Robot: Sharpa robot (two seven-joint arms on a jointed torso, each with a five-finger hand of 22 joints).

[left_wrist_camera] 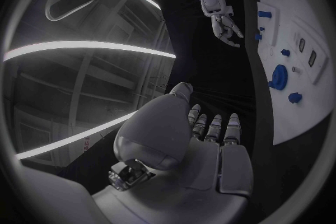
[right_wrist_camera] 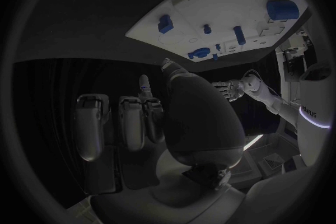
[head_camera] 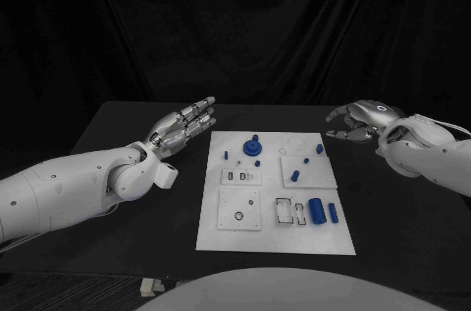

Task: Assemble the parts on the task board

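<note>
The white task board point(head_camera: 275, 240) lies in the middle of the black table. A round blue part point(head_camera: 253, 148) stands near its far edge, with small blue pegs point(head_camera: 320, 148) around it. A thick blue cylinder point(head_camera: 317, 211) and a slimmer one point(head_camera: 333, 213) lie at the near right. My left hand point(head_camera: 182, 128) hovers beside the board's far left corner, fingers stretched out, holding nothing. My right hand point(head_camera: 357, 121) hangs past the far right corner, fingers loosely curled and apart, empty. The left wrist view shows the board point(left_wrist_camera: 302, 117), the round part point(left_wrist_camera: 279, 77) and the right hand point(left_wrist_camera: 224, 19).
Small white square plates point(head_camera: 239, 209) with cut-outs sit on the board's near half. Black table surface runs on both sides of the board. A dark curtain hangs behind the table. In the right wrist view the board point(right_wrist_camera: 210, 11) and the left hand point(right_wrist_camera: 227, 89) appear beyond my fingers.
</note>
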